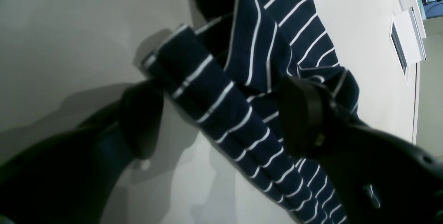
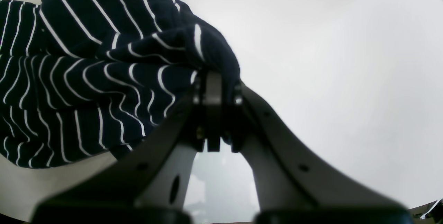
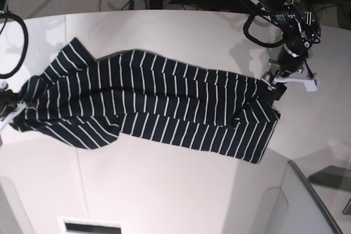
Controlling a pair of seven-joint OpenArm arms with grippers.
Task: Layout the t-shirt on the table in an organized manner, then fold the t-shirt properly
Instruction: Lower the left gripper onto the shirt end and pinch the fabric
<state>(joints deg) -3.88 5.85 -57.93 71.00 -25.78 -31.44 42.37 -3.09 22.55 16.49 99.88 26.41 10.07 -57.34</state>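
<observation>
The t-shirt (image 3: 159, 102) is stretched out long across the middle of the table (image 3: 181, 190), its long axis running from the left edge of the base view to the right edge. It is rumpled and partly doubled over, not yet spread flat; a loose flap is seen at the near right corner of the cloth.

The right gripper (image 2: 216, 89) is seen at the left end of the cloth in the base view, its jaws pressed together on a bunched fold of the t-shirt. The pinched cloth is plain in the right wrist view.

The left gripper (image 1: 221, 116) is placed at the opposite end, well in from the table's right edge. Its jaws stand wide apart, with a striped fold lying between them in the left wrist view; nothing is clamped. Whether either finger touches the cloth cannot be told.

Judgement: the layout step is in hand. The free end lies directly between the left gripper's fingers, so this arm is the nearer one for the next grasp; a pull away from the held end, along the long axis, would be called for.
</observation>
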